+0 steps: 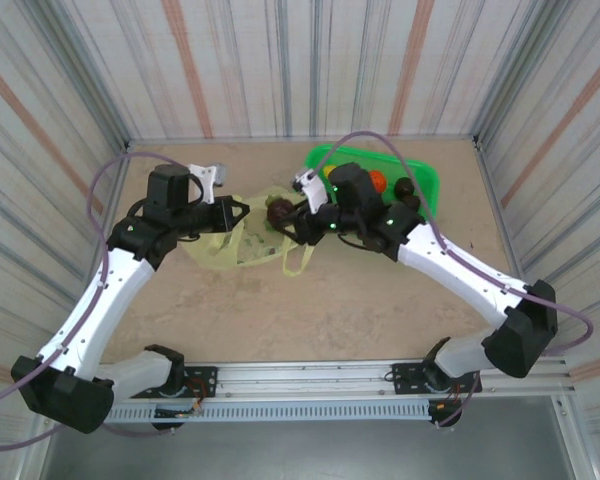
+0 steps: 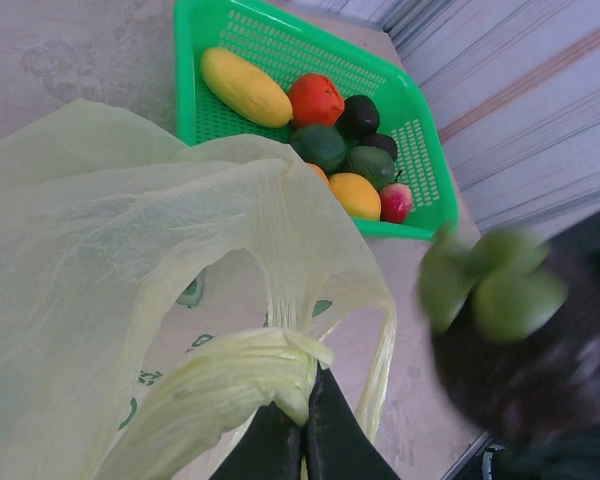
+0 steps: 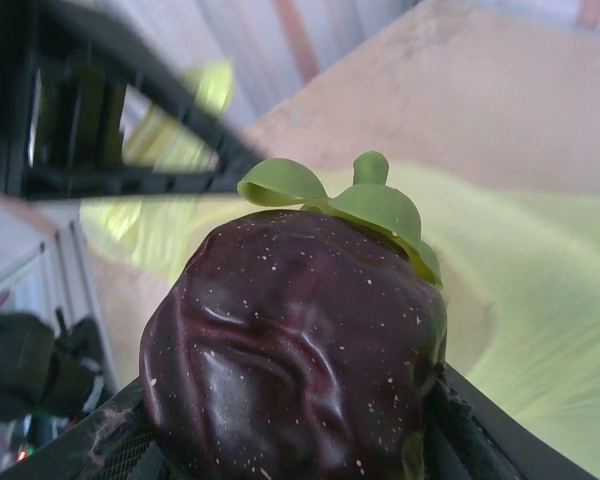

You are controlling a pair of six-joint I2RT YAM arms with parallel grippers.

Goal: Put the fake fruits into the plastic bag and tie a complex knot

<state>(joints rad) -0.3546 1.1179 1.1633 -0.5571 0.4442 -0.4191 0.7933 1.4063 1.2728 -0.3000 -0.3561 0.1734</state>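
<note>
Nearest, the table [image 1: 310, 310]: pale speckled top, bare in front of the two arm bases. Mid-table, left of centre, the left gripper [image 1: 242, 211]: in its wrist view the dark fingers [image 2: 280, 445] are pressed together on a bunched handle strip of the plastic bag [image 2: 100, 250], so it is closed and gripping the bag with that strip raised. The plastic bag: thin, see-through, yellow-green, with small green printed marks. It hangs open from the left gripper, with one handle loop trailing toward the near side in the top view and a gap open under the raised strip. Reaching over the bag from the right, the right gripper [image 1: 285, 214]: one finger on either side of a mangosteen [image 3: 290, 350], clamped on that fruit. The mangosteen: dark purple, glossy, wrinkled, with a light green leafy cap. It is held over the bag's open mouth, with yellow-green film close behind it in the right wrist view; whether it touches the bag cannot be told. Farthest, at the far right of the table, the basket [image 2: 192, 70]: bright green, rectangular, mesh-walled, beyond the bag. Contents: a long yellow mango [image 2: 245, 87] at one end; a red-orange fruit [image 2: 315, 98] beside it; two dark fruits [image 2: 358, 115]; two green avocados [image 2: 320, 147]; an orange [image 2: 355, 195]; a red apple [image 2: 395, 202] against the wall.
</note>
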